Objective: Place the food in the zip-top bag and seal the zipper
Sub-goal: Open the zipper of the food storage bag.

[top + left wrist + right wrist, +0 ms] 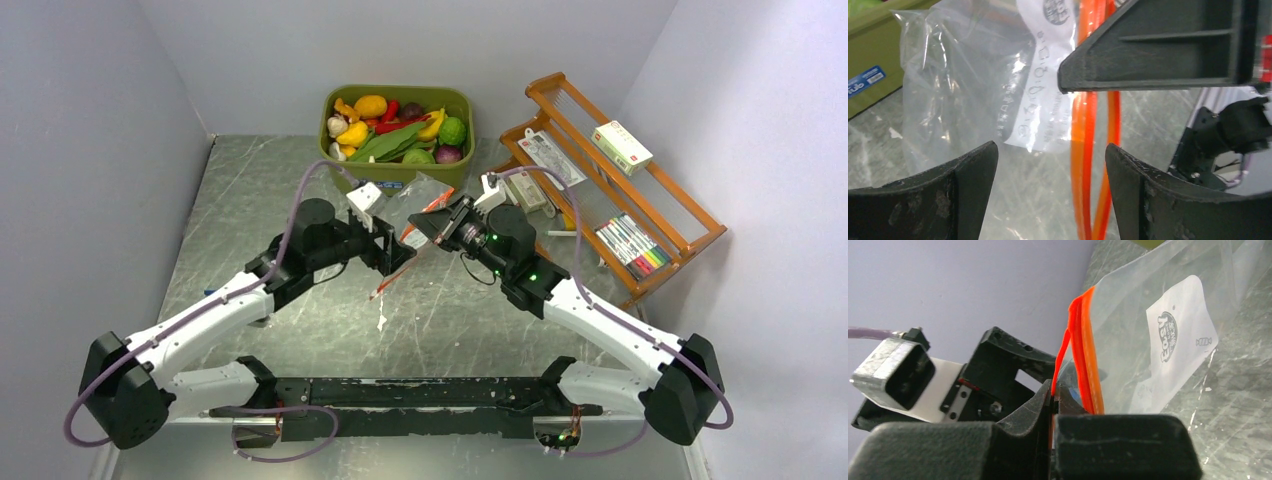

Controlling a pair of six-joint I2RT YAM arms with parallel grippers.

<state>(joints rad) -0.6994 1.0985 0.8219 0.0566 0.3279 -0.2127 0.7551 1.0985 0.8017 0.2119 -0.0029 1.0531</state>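
The clear zip-top bag (425, 195) hangs above the table in front of the tub, between the two grippers. My right gripper (1054, 390) is shut on one lip of its red-orange zipper (1083, 350); the other lip stands a little apart. My left gripper (1050, 147) is open. The zipper (1083, 150) runs between its fingers, close to the right one, and I cannot tell if it touches. The bag (948, 90) looks empty apart from its white label. The food (395, 130) lies in the olive-green tub (400, 92): toy fruits and vegetables, among them a red chili and green leaves.
A wooden rack (620, 190) with packets, a box and markers stands at the right. Grey walls close in the left, back and right sides. The right gripper's finger (1158, 50) reaches across the top of the left wrist view.
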